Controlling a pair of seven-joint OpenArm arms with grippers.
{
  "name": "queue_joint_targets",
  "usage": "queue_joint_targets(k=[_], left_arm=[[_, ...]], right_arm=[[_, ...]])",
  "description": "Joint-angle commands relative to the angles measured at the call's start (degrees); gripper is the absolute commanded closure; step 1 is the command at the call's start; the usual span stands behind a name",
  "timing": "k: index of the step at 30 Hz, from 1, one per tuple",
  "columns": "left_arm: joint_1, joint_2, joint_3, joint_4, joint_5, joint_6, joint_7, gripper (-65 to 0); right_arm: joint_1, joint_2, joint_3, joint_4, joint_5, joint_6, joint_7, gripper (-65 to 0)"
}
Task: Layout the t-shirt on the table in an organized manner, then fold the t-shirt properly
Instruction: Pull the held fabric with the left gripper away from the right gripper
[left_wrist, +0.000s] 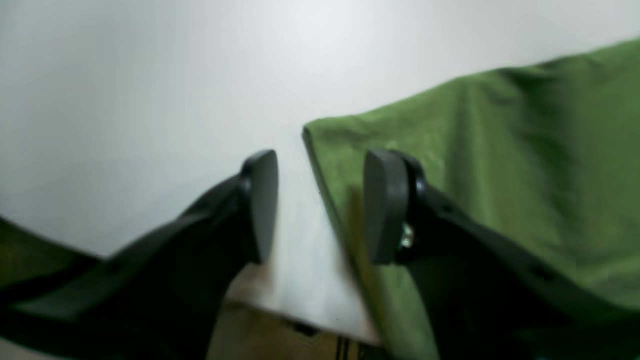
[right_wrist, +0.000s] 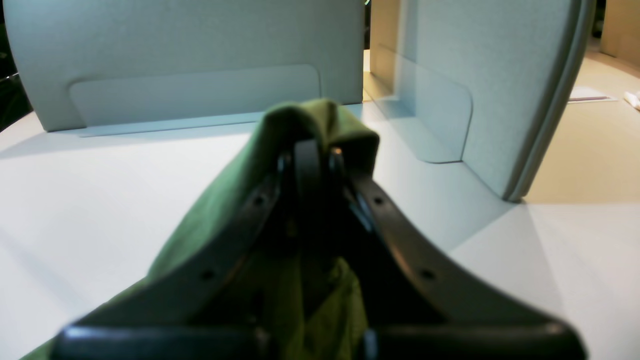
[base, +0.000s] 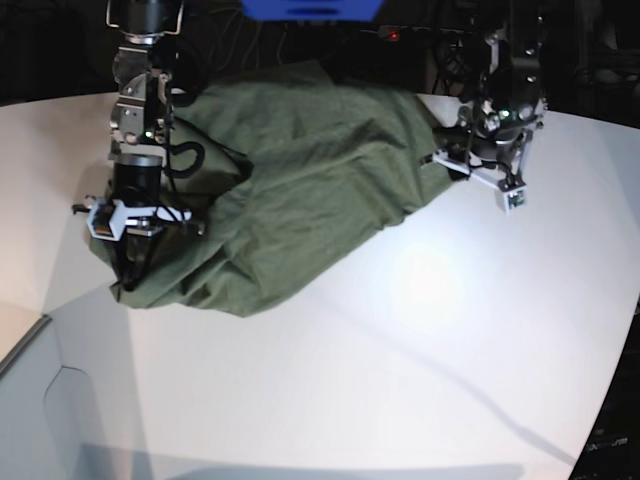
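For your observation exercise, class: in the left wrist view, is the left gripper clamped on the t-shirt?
No: the left gripper stands open, white table showing between its pads, with the t-shirt edge lying loose there.

Both arms are black, with dark cables looping beside the joints and white brackets at the wrists. The left end effector (left_wrist: 320, 205) has flat, rounded dark-grey pads on black fingers with a silver screw. The right end effector (right_wrist: 312, 160) shows black, hole-dotted fingers.
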Motion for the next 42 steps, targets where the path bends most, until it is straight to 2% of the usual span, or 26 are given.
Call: queue_joint_targets(k=[1,9,19,21,23,25,26,32,37,40,42], left_arm=[[-0.8,0.3,0.1,0.3,-0.3,0.0,-0.7,-27.6],[-3.8,1.7,0.1,-4.3,0.1,0.1,-0.7,-27.6],[-4.7,1.7,0.2,-10.4,0.1,0.2,-0.7,-26.7],[-5.9,1.4,0.1,-12.3,0.1,0.1,-0.7,-22.6],[-6.9,1.2,0.1,-14.6,-0.1,-0.1,-1.0,-13.6],[-8.1,1.1,0.1,-17.1,0.1,-0.1,-3.0,-2.7],[-8.9,1.1,0.1,-18.8,0.2,0.2,-4.2,0.0],[-17.0,-0.4,0.1,-29.4,0.2,0.2,-9.5,-0.2],[-29.2,-2.0,0.1,-41.5,0.2,0.2,-14.9,-0.2],[-37.5,-2.3,0.2,-51.6,0.2,0.2,-20.2,-0.2],[-43.4,-2.4,0.2,-60.0,0.2,0.2,-25.6,-0.2]], right_arm=[[0.7,0.3,0.0,1.0,0.3,0.2,1.9,0.0],[0.8,0.4,0.1,1.0,0.3,0.2,1.9,0.0],[2.1,0.5,0.1,0.9,0.3,0.2,1.8,0.0],[2.1,0.5,0.1,0.9,0.2,0.2,1.8,0.0],[2.1,0.5,0.1,0.9,0.2,0.2,0.7,0.0],[2.9,0.5,0.1,1.0,0.2,0.2,-1.3,0.0],[3.2,0.5,0.1,1.0,0.2,0.2,-2.2,0.0],[3.7,0.5,0.1,1.0,0.2,0.2,-3.5,0.0],[4.3,0.5,0.1,0.8,0.1,0.2,-3.5,0.0],[4.4,0.5,0.1,0.8,0.1,0.2,-3.5,0.0],[4.4,0.5,0.1,0.8,0.1,0.2,-3.5,0.0]])
